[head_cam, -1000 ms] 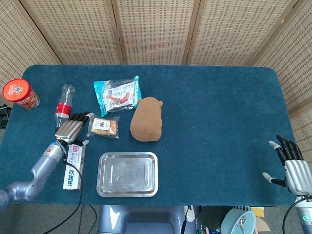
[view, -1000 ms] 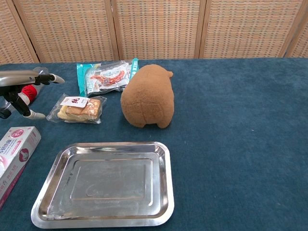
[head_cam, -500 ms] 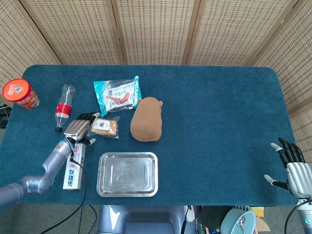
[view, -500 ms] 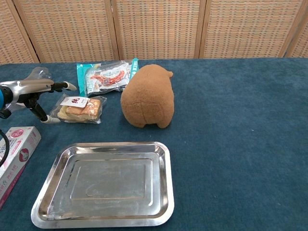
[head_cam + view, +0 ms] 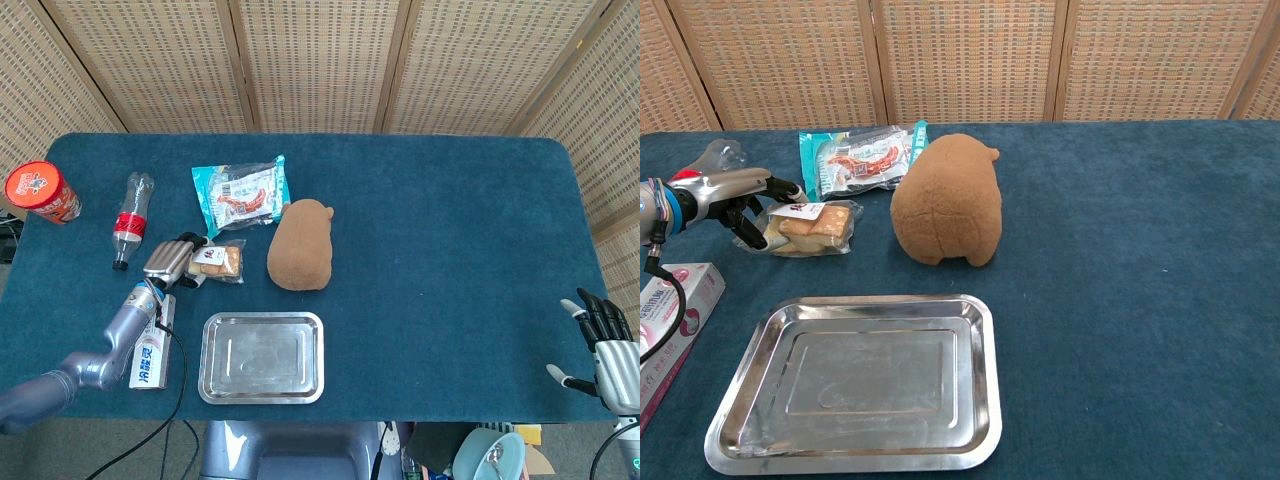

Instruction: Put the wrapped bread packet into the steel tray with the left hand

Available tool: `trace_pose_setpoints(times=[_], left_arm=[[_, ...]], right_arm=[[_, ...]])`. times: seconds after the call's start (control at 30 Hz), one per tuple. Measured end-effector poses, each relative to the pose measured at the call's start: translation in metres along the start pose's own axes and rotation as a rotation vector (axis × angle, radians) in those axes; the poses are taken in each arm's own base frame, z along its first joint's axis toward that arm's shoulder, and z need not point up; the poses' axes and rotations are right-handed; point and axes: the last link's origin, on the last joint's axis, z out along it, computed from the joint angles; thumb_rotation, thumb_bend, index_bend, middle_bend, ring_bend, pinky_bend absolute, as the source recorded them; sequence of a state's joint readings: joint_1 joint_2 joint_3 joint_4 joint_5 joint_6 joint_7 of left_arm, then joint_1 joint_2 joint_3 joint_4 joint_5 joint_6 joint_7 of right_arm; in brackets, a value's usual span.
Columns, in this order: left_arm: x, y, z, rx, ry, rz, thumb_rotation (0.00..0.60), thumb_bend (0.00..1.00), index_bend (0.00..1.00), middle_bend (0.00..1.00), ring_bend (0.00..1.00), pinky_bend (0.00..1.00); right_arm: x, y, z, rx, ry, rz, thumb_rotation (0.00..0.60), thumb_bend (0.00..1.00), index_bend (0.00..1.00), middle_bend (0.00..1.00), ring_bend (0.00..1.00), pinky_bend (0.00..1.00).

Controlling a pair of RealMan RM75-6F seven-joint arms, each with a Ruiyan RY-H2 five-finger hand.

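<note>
The wrapped bread packet [image 5: 220,261] [image 5: 812,227] lies flat on the blue cloth, left of the brown plush toy. My left hand [image 5: 170,259] [image 5: 738,198] is at the packet's left end, fingers apart and reaching over its edge, touching the wrapper; no closed grip shows. The steel tray [image 5: 262,318] [image 5: 880,302] sits empty near the front edge, below and slightly right of the packet. My right hand [image 5: 607,345] hangs open off the table's front right corner, holding nothing; the chest view does not show it.
A brown plush toy [image 5: 300,243] [image 5: 945,200] stands right of the packet. Behind it lies a snack bag [image 5: 240,192] [image 5: 862,158]. A bottle [image 5: 130,218] and red cup [image 5: 42,192] are far left. A toothpaste box [image 5: 152,345] [image 5: 670,320] lies under my left forearm.
My left hand has moved right, from beside the bottle to the bread packet's left end, and now touches it. The right hand has shifted slightly at the same height.
</note>
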State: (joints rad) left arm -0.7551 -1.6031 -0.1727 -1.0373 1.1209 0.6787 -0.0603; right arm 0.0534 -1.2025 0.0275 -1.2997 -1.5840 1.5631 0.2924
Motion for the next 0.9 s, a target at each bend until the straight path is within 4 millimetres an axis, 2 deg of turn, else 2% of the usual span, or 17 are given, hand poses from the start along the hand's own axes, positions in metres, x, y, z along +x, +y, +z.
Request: trace_pose_setpoints(times=[0.5, 0.7, 0.9], left_arm=[[0.01, 0.022, -0.016, -0.085, 0.059, 0.004, 0.6, 0.44, 0.48, 0.33, 0.17, 0.28], [0.002, 0.036, -0.025, -0.121, 0.039, -0.013, 0.6, 0.44, 0.48, 0.33, 0.17, 0.28], [-0.01, 0.06, -0.042, -0.183, 0.011, 0.017, 0.6, 0.44, 0.48, 0.33, 0.17, 0.27]], right_arm=[[-0.004, 0.002, 0.004, -0.006, -0.005, 0.02, 0.6, 0.09, 0.11, 0.0, 0.0, 0.0], [-0.003, 0.0, 0.008, 0.004, -0.001, 0.028, 0.6, 0.09, 0.11, 0.0, 0.0, 0.0], [-0.003, -0.002, 0.011, 0.017, 0.01, 0.042, 0.6, 0.09, 0.11, 0.0, 0.0, 0.0]])
